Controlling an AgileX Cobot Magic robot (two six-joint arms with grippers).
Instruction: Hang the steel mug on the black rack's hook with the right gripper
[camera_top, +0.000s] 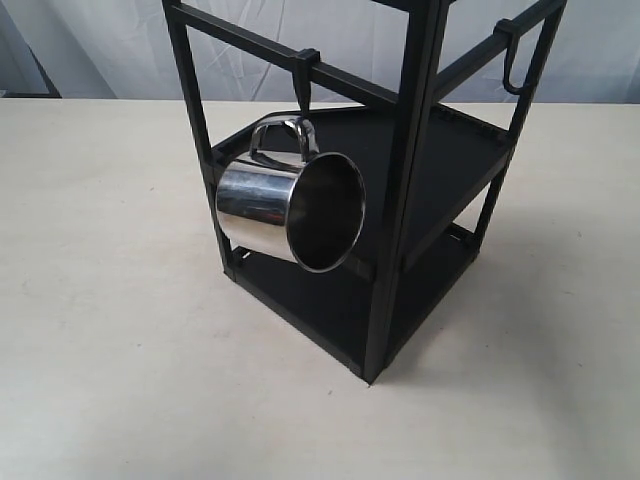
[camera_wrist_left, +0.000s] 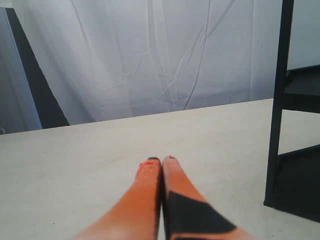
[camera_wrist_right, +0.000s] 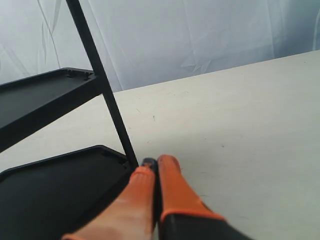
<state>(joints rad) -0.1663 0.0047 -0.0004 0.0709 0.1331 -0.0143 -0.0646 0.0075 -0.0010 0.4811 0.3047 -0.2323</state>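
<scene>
Right gripper (camera_wrist_right: 156, 162): orange fingers (camera_wrist_right: 170, 185) pressed together, tips meeting, nothing between them. They sit well above the pale worktop (camera_wrist_right: 240, 115), tips lining up in the wrist view with the foot of a corner post of the black rack (camera_wrist_right: 102, 95), next to the edge of its lower shelf.

Left gripper (camera_wrist_left: 161, 161): fingers likewise closed on nothing, well above bare worktop, with a rack post off to one side and well apart from the tips.

Neither arm appears in the exterior view; the rack and mug stand there alone.

Steel mug (camera_top: 290, 210): hangs on its side from the hook (camera_top: 306, 80) on the near top rail of the rack. The looped handle (camera_top: 282, 135) sits over the hook's lower end; the mouth faces outward toward the camera. The body hangs in front of the upper shelf edge; whether it rests against that edge cannot be told. The second, longer hook (camera_top: 512, 60) on the far right rail is bare.

Task status, as a judgement: the hanging itself looks done. The mug is carried by the hook alone, with no fingers on it. What may remain is only pulling the right arm clear and confirming that the mug settles without swinging off.

Mug relative to fingers: it does not show in either wrist view. The right fingers are outside the exterior view, the mug up near the top rail, so the two are apart.
</scene>
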